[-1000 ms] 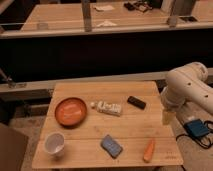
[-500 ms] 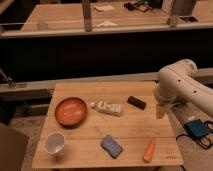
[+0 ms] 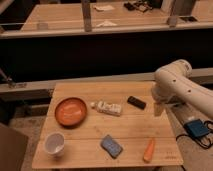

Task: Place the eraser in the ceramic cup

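The eraser (image 3: 136,102) is a small flat black block lying on the wooden table (image 3: 135,127), right of middle towards the back. The ceramic cup (image 3: 54,145) is white and stands upright at the table's front left corner. My white arm (image 3: 175,85) reaches in from the right. My gripper (image 3: 159,108) hangs down at the table's right edge, just right of the eraser and apart from it. It holds nothing that I can see.
An orange plate (image 3: 71,111) sits at the left. A white printed tube (image 3: 107,107) lies between the plate and the eraser. A blue-grey block (image 3: 111,146) and an orange carrot-like piece (image 3: 149,150) lie at the front. A blue device (image 3: 196,128) with cables lies on the floor at right.
My arm has swung left, bringing the gripper closer to the table's right edge and the eraser. The things on the table have not moved.
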`<state>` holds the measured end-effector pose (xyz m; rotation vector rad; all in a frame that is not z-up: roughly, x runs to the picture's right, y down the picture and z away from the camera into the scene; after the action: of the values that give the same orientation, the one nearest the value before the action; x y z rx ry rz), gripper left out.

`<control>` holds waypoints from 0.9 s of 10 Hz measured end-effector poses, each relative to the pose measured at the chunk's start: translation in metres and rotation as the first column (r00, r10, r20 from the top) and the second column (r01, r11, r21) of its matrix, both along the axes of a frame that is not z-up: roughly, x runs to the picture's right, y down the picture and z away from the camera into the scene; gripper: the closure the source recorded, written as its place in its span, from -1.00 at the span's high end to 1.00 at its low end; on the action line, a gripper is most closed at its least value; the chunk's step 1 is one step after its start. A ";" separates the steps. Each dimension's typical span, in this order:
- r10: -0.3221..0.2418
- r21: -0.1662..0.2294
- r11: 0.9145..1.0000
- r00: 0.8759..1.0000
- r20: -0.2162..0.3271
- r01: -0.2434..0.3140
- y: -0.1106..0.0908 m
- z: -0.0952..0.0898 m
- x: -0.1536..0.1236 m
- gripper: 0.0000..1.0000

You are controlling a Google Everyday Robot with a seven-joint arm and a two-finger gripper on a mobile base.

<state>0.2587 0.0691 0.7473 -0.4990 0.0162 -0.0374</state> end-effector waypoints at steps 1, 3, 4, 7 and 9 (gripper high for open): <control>-0.005 0.001 1.000 1.000 0.007 0.005 -0.005 0.008 -0.004 0.60; -0.010 0.006 1.000 1.000 0.002 0.010 -0.004 0.012 -0.002 0.60; -0.008 0.008 1.000 1.000 0.002 0.008 -0.004 0.016 -0.001 0.60; -0.015 0.019 1.000 1.000 0.018 0.015 -0.010 0.033 -0.004 0.60; -0.023 0.026 0.999 0.999 0.023 0.022 -0.011 0.043 -0.006 0.60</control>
<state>0.2529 0.0581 0.7907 -0.4729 -0.0005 -0.0648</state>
